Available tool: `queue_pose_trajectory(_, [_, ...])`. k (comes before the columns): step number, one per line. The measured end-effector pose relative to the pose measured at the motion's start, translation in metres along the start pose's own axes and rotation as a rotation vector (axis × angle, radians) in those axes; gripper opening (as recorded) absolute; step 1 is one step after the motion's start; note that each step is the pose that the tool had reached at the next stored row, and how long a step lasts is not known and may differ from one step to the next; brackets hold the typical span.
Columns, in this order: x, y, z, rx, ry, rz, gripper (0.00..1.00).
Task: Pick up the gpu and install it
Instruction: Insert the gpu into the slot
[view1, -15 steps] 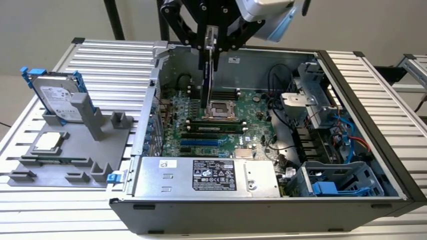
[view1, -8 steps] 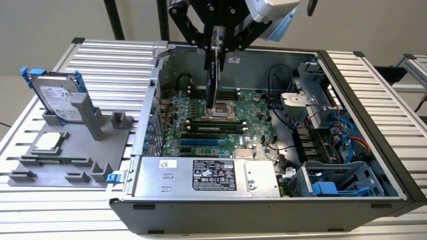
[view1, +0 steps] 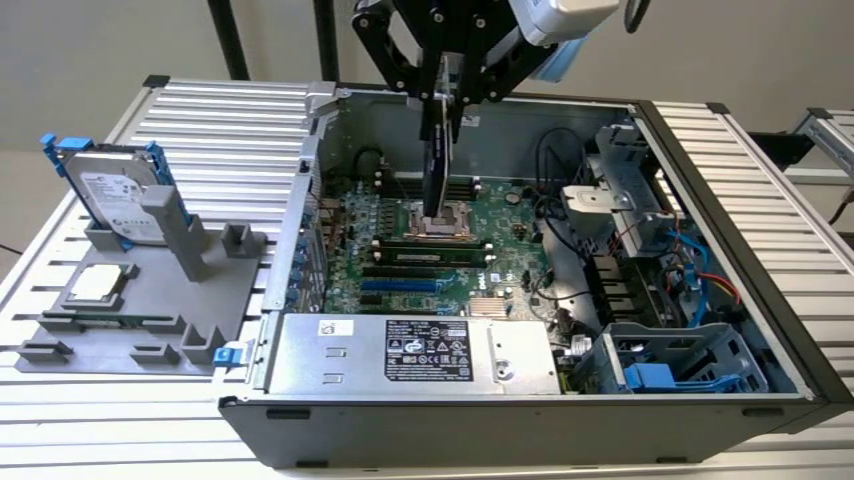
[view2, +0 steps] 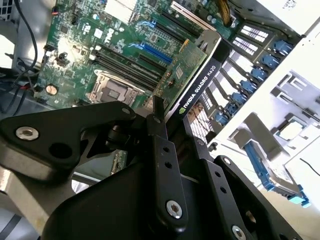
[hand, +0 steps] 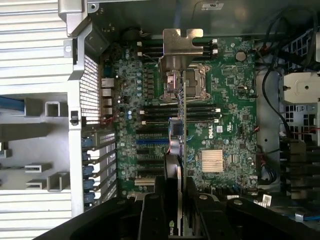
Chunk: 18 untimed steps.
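Note:
The gpu (view1: 437, 150) hangs edge-down over the open computer case, its lower end still well above the motherboard (view1: 514, 215) near the CPU socket (view1: 441, 224). My gripper (view1: 449, 92) is shut on the card's upper edge. In the second wrist view the gpu (view2: 197, 80) shows its green board and black shroud between the black fingers (view2: 159, 132) of the gripper (view2: 176, 127). The first wrist view shows the gpu (hand: 181, 145) edge-on, its silver end bracket (hand: 180, 47) over the socket area, with the gripper (hand: 179, 200) clamped on it.
The case lies open on a ribbed metal table. A power supply (view1: 414, 355) fills its near side and a drive cage (view1: 674, 365) with cables sits at the exterior view's right. On the left a grey fixture (view1: 134, 320) holds a hard drive (view1: 118, 195) and a CPU chip (view1: 100, 285).

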<state>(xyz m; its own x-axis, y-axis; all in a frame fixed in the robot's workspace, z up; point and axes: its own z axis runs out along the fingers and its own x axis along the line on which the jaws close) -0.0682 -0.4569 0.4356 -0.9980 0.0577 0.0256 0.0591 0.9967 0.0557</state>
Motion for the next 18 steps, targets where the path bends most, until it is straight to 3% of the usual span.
queue_pose_trajectory(18, [-0.0169, 0.001, -0.0003, 0.0, 0.0015, 0.0, 0.0])
